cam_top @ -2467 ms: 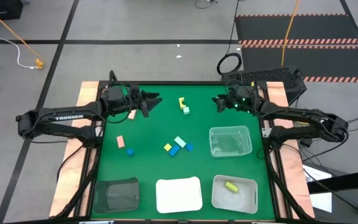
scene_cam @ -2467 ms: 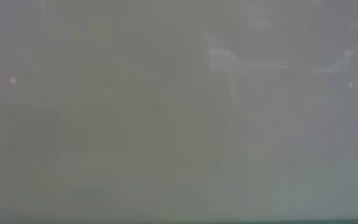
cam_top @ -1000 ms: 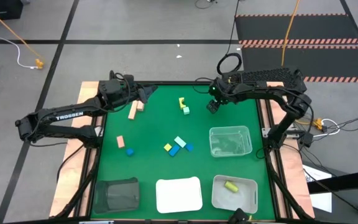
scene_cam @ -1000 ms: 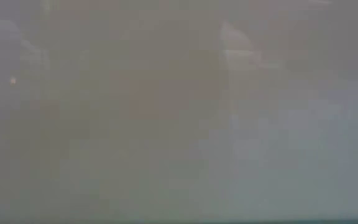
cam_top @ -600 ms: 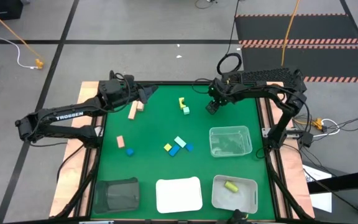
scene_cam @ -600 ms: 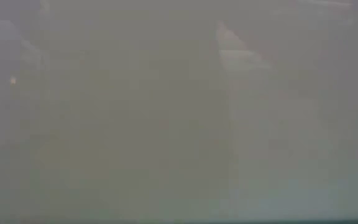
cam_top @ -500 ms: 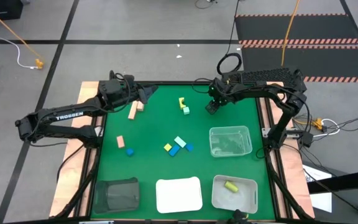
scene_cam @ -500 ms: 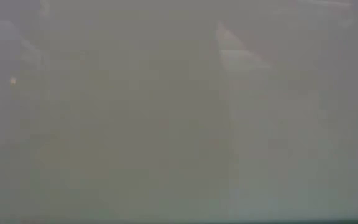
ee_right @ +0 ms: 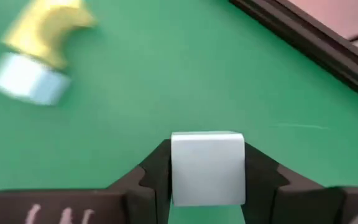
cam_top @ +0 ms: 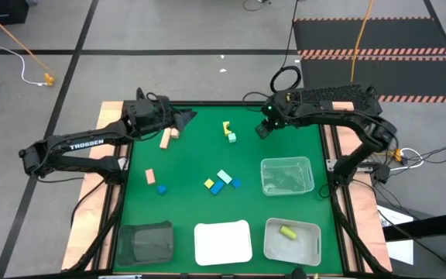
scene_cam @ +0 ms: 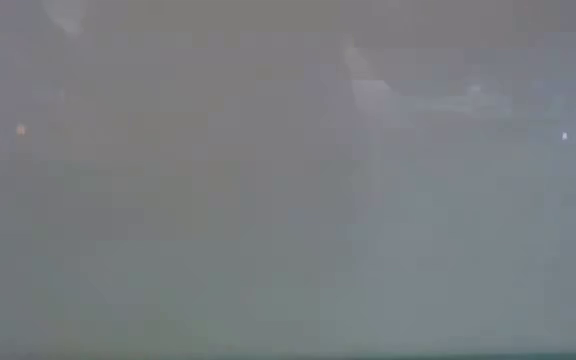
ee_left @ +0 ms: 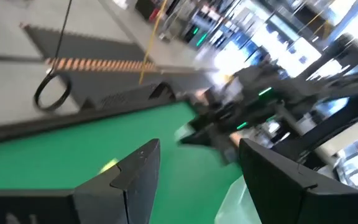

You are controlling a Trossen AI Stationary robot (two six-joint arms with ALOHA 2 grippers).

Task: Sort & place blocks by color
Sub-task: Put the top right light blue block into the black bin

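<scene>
My right gripper (cam_top: 262,130) hovers near the table's far edge, right of centre, shut on a pale mint block (ee_right: 207,167). Just to its left lie a yellow block (cam_top: 227,126) and a pale mint one (cam_top: 231,137), touching each other; both also show as the yellow block (ee_right: 48,25) and the mint block (ee_right: 27,84). My left gripper (cam_top: 186,117) waits open and bare at the far left (ee_left: 197,149). Tan blocks (cam_top: 165,138) lie near it. Yellow, mint and blue blocks (cam_top: 221,183) lie mid-table. My right gripper pinches the pale mint block by two opposite side faces (ee_right: 174,168) between its two fingers (ee_right: 155,174). The fingers slant down from the table's right and far side. The block sits square between them, with the green mat showing beyond it.
A clear bin (cam_top: 286,176) stands right of centre. Along the near edge are a dark bin (cam_top: 145,242), a white tray (cam_top: 223,242) and a pale bin (cam_top: 310,246) holding a yellow-green cylinder (cam_top: 287,232). A tan block (cam_top: 149,177) and a blue block (cam_top: 162,189) lie at the left. The low view shows only grey haze.
My right gripper has come down near the far edge, and its arm's elbow has swung toward the table's right edge. The loose blocks on the mat have not moved.
</scene>
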